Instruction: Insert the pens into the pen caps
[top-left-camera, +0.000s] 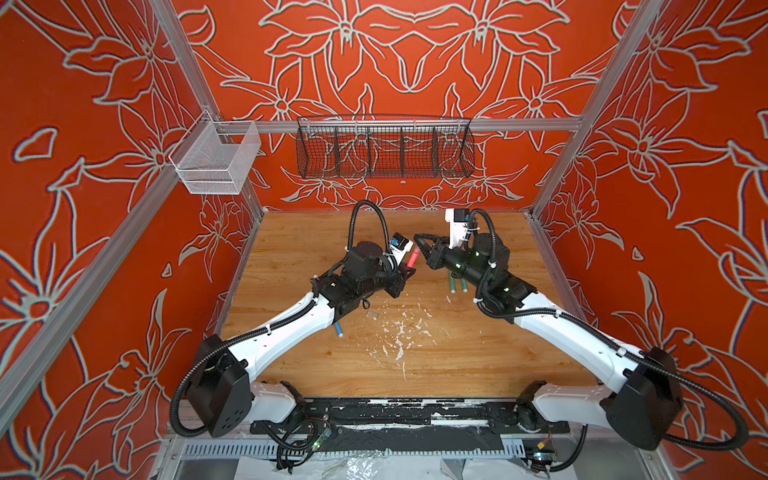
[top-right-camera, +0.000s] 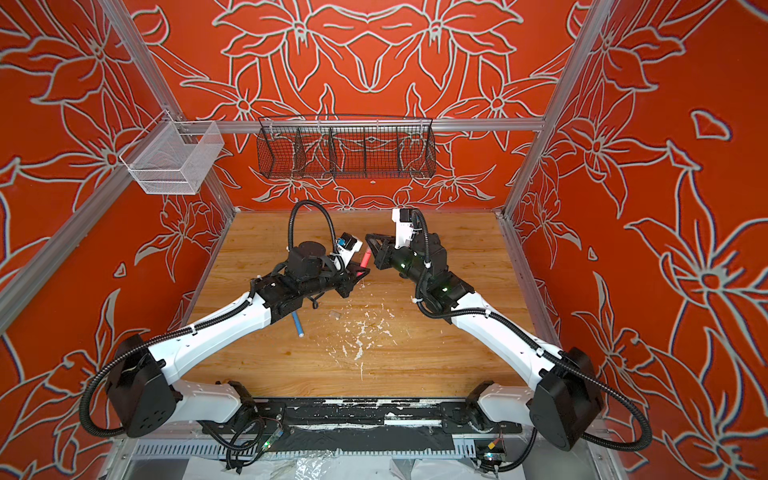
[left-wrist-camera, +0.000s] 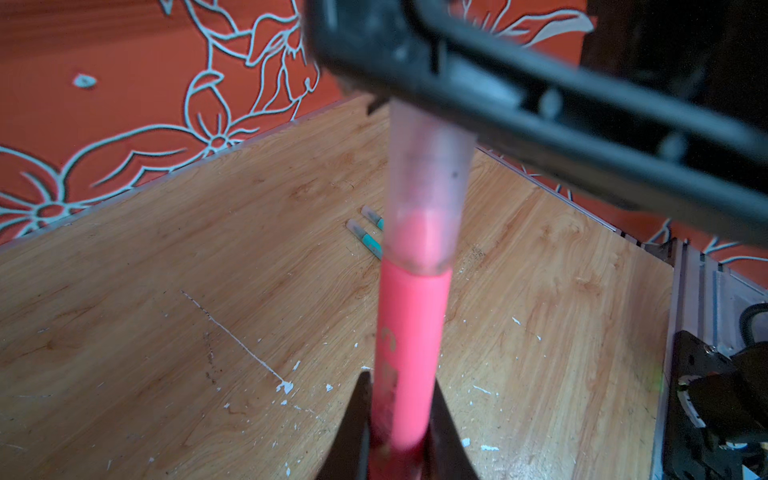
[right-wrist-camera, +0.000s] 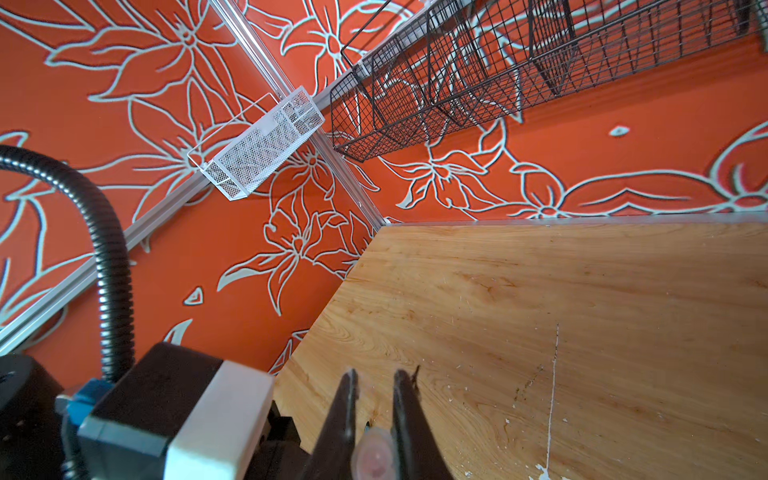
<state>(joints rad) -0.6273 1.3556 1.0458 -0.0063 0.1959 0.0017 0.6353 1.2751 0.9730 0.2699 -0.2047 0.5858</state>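
My left gripper (top-left-camera: 409, 272) (left-wrist-camera: 401, 378) is shut on the red-pink pen (top-left-camera: 413, 257) (top-right-camera: 365, 258) (left-wrist-camera: 411, 332), held up above the table's middle. A translucent pen cap (left-wrist-camera: 428, 187) (right-wrist-camera: 374, 457) sits over the pen's far end. My right gripper (top-left-camera: 419, 243) (right-wrist-camera: 375, 374) is shut on that cap, and pink shows through its end. Two green pens (top-left-camera: 457, 286) (left-wrist-camera: 365, 237) lie side by side under the right arm, with translucent caps on their ends. A blue pen (top-left-camera: 338, 329) (top-right-camera: 298, 325) lies partly hidden under the left arm. One loose cap (top-left-camera: 372, 314) (top-right-camera: 335, 314) lies near it.
White paint flecks (top-left-camera: 399, 332) are scattered over the middle of the wooden table (top-left-camera: 457, 365). A black wire basket (top-left-camera: 384, 151) hangs on the back wall and a white mesh basket (top-left-camera: 216, 160) on the left rail. Metal frame posts stand at the table's corners.
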